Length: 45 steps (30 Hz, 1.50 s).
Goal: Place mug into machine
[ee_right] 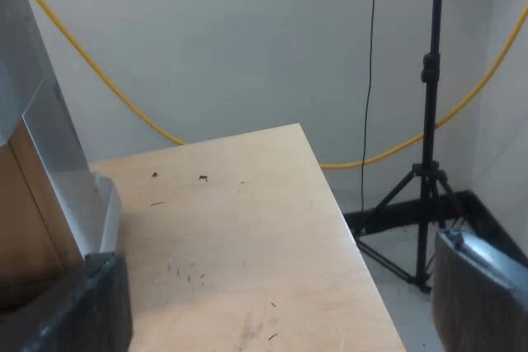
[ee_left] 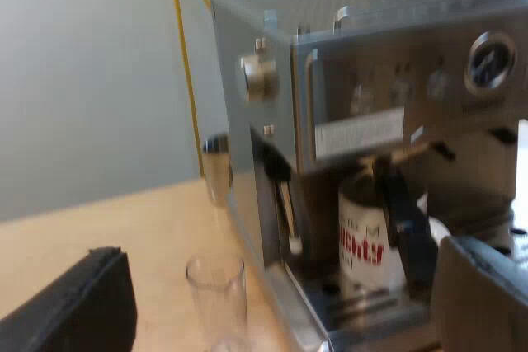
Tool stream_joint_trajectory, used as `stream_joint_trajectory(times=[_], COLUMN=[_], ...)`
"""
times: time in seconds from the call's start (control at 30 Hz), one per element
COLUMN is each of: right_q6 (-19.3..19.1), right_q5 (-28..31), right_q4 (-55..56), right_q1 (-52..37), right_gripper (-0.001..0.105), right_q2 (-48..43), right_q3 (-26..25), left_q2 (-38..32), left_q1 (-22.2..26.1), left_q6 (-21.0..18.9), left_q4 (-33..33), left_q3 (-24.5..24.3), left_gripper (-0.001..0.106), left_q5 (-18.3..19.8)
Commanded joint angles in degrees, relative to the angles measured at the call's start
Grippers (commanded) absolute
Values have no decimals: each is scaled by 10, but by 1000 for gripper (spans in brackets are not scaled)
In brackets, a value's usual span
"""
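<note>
Mug sits on the tray at the machine's front, so placing looks done, with only pulling clear left. Left tool gapes wide and grips nothing, mug off toward two o'clock. Right tool is wide open too, empty, over the table.

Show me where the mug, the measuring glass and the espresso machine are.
mug [ee_left: 363,241]: left wrist view, its white side with red letters.
measuring glass [ee_left: 216,286]: left wrist view, its clear wall.
espresso machine [ee_left: 371,68]: left wrist view, its front panel.
</note>
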Motion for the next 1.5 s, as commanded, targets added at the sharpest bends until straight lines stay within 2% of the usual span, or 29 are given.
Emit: stream_joint_trajectory(times=[0.03,0.2,0.3,0.4,0.8,0.97,1.13,1.5], right_q6=[-8,-8,-8,-8,-8,-8,-8,-7], right_q5=[-7,-6,-6,-10,-10,-30,-32,-32], right_q4=[2,31,32,34,57,74,73,71], right_q1=[-2,-2,-2,-2,-2,-2,-2,-2], right_gripper=[75,74,74,74,74,74,74,74], right_q2=[-26,-27,-27,-27,-27,-27,-26,-26], right_q3=[3,11,20,38,95,121,122,122], left_q2=[-25,-25,-25,-25,-25,-24,-24,-24], left_q1=[1,1,1,1,1,1,1,1], left_q6=[-3,-3,0,2,2,2,1,1], left_q4=[6,28,66,65,65,65,60,60], left_q3=[-5,-3,-3,11,59,73,92,92], left_gripper=[79,79,79,79,79,79,79,79], left_q5=[-4,-4,-9,-21,-18,-17,-13,-13])
